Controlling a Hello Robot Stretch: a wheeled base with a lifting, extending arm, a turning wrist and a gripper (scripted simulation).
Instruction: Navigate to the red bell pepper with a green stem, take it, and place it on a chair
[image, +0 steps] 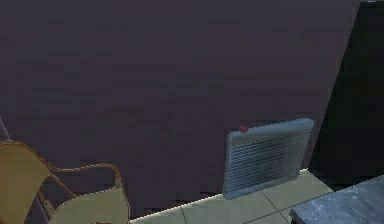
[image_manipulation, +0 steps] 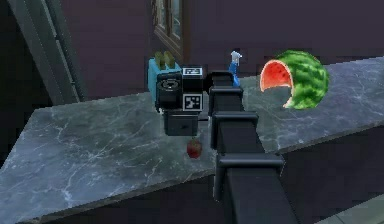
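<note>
Hovering pincer (image_manipulation: 163, 98) above marble counter (image_manipulation: 80, 150)

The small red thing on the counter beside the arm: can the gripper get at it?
Probably, after pulling back: the small red thing lies on bare counter beside the arm, nearer the robot than the gripper.

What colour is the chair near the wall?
Light tan, like pale wood. The chair shows best in the forward view, at its lower left.

Cut watermelon (image_manipulation: 297, 80), blue bottle (image_manipulation: 234, 66), marble counter (image_manipulation: 90, 140), radiator (image: 267, 158)
</note>
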